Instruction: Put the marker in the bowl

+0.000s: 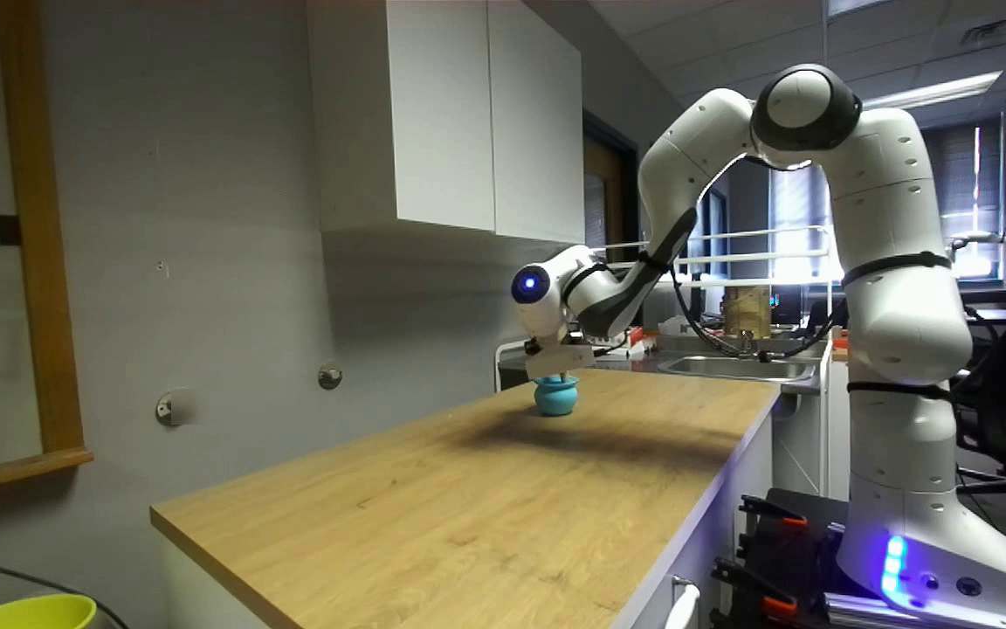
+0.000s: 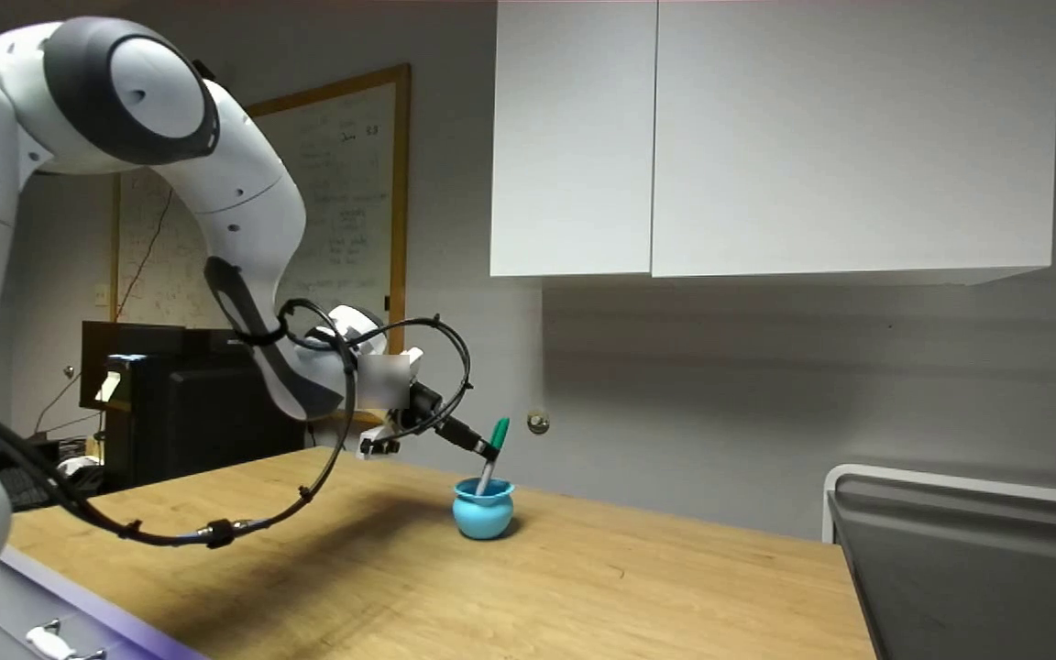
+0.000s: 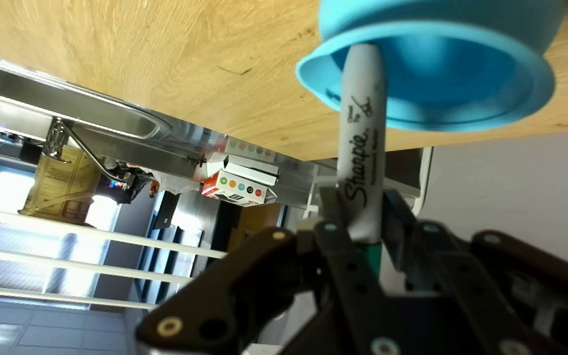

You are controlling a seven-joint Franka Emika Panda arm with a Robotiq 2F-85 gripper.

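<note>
So, your gripper is pinching the marker between its two fingers, about where the white barrel meets the green cap. You have it cap end up and leaning, with the white end dipping into the mouth of the blue bowl; in the wrist view that end lies toward the left of the mouth. Whether it touches the inside, you can't tell. The bowl stands upright on the wooden counter, just below the gripper's fingertips. In an exterior view your arm reaches in from the right, and the bowl is toward the far end, with the sink farther off to its right. Near left, you also see part of a yellow-green bin. In both exterior views, white cabinets hang on the wall, higher than the counter.
</note>
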